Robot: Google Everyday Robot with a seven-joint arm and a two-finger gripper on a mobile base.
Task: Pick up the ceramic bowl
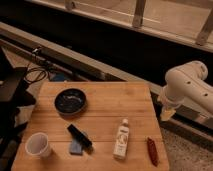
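The ceramic bowl is round, shallow and dark navy with a lighter bluish-grey inside. It sits on the wooden table at the back left. My white arm comes in from the right, and the gripper hangs just past the table's right edge, well to the right of the bowl and apart from it. Nothing shows in the gripper.
A white paper cup stands at the front left. A black bar lies on a blue sponge near the middle front. A white bottle and a red object lie at the front right. Black chairs and cables are left of the table.
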